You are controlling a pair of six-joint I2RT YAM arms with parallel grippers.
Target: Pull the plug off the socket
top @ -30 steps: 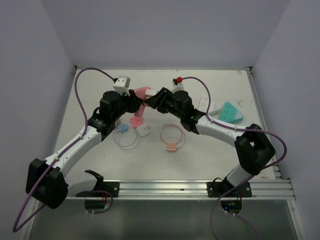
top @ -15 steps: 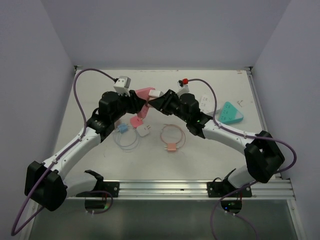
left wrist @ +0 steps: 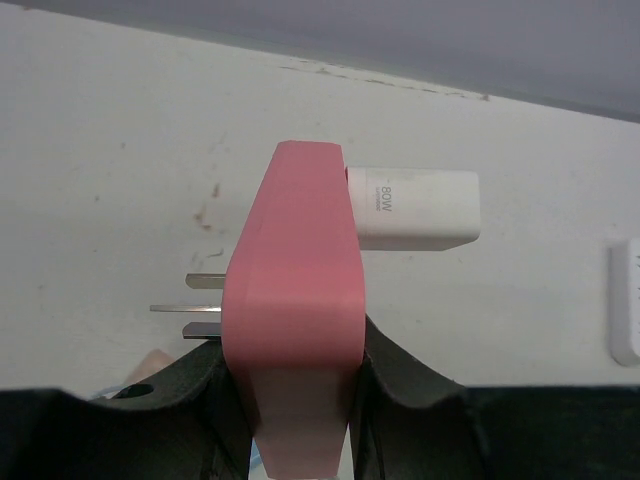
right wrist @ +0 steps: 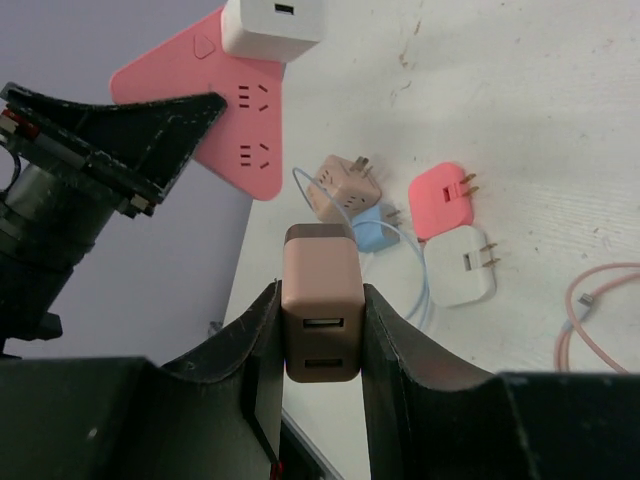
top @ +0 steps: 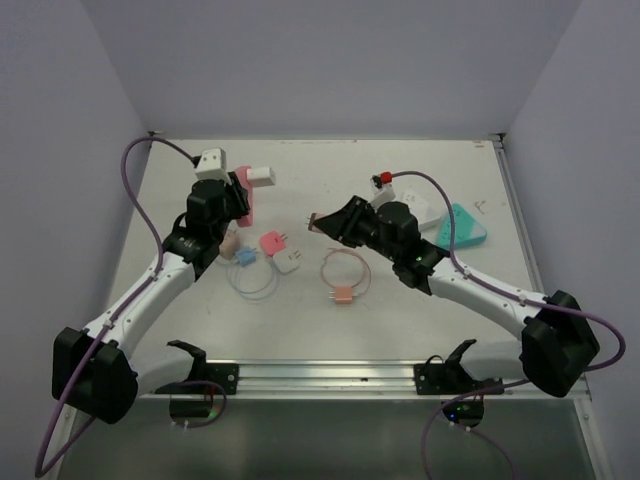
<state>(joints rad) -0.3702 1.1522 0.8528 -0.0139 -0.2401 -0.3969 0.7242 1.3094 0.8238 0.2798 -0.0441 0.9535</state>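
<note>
Left hand [left wrist: 298, 375] clamped on pink socket [left wrist: 295, 270], long axis across the fingers, white 80W charger [left wrist: 415, 208] jutting from its face, right hand [right wrist: 320, 305] gripping tan USB plug [right wrist: 320, 270] lengthwise, well apart from the socket.

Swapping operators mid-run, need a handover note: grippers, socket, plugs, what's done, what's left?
Left gripper: shut on the pink socket, at the far left of the table.
Right gripper: shut on the tan plug, which is well clear of the socket, so that pull looks done.
Left to do: the white charger is plugged into the socket. Pull it if it counts, then set things down.
</note>
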